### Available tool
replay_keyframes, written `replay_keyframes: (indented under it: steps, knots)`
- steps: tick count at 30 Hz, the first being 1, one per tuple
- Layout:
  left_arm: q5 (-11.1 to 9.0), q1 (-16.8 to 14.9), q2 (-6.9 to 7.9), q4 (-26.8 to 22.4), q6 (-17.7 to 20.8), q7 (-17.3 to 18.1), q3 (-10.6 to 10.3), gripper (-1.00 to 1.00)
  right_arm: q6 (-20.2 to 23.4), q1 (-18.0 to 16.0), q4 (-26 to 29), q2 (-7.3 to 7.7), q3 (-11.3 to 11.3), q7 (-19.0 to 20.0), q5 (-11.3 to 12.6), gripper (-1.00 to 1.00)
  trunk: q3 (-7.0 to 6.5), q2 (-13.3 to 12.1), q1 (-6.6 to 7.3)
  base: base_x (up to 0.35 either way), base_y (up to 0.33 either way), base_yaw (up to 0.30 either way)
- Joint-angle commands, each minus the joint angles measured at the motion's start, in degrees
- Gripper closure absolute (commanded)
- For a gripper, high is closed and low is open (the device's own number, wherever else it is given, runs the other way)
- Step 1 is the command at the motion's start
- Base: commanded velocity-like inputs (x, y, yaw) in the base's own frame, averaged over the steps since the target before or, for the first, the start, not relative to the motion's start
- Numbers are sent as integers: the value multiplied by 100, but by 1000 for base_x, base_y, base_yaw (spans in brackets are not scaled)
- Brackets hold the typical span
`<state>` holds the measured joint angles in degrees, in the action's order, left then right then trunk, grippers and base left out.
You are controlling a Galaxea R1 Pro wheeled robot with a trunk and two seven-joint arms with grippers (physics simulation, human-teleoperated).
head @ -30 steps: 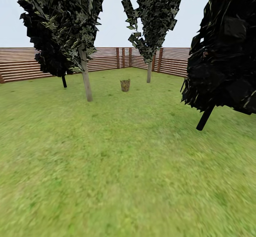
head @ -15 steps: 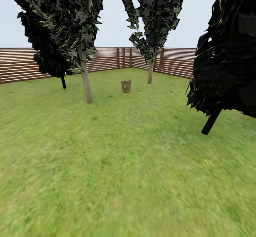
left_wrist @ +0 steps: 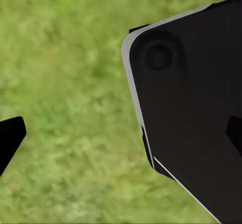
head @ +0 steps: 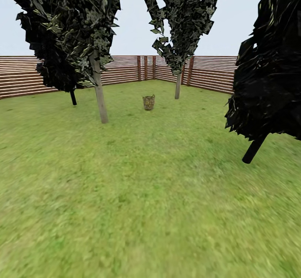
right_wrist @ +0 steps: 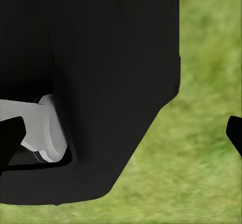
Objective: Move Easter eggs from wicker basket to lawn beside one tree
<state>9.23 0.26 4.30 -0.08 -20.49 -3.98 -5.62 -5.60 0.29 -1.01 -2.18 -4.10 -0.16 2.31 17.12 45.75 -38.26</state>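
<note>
1. Wicker basket (head: 148, 102) stands upright on lawn (head: 150, 194), far ahead, btwn two grey-trunk trees: left tree (head: 100, 98), right tree (head: 178, 87).
2. Open grass up to it; black-trunked tree (head: 253, 149) near right.
3. Fence (head: 25, 75) rings the back.
4. Hands: both spread wide, holding nothing.

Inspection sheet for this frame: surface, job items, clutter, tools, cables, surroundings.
Surface: lawn, flat mottled green grass.
Job's things: wicker basket upright on the grass, far ahead, between two pale-trunked trees; eggs too small to tell.
Clutter: nothing seen.
Tools: left tool and right tool both hang over grass, fingertips wide apart, nothing between them.
Cables: nothing seen.
Surroundings: brown slat fence behind; black-trunked tree near right, another far left.
</note>
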Motion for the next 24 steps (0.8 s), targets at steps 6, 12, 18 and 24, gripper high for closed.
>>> replay_keyframes:
  steps: [6, 12, 18, 24]
  knots:
    - [35, 0, 1, -1, -16, -42, -45, -100, -37, -3, -12, -1, -38, -2, 24, -100, 4, 3, -5, 340, 1, 0]
    - [35, 0, 1, -1, -16, -42, -42, -100, -37, -3, -10, -1, -38, -2, 24, -100, 4, 3, -5, 340, 0, 0]
    - [35, 0, 1, -1, -16, -42, -44, -100, -37, -3, -10, -1, -38, -2, 24, -100, 4, 3, -5, 340, 0, 0]
    - [35, 0, 1, -1, -16, -42, -43, -100, -37, -3, -10, -1, -38, -2, 24, -100, 4, 3, -5, 340, 0, 0]
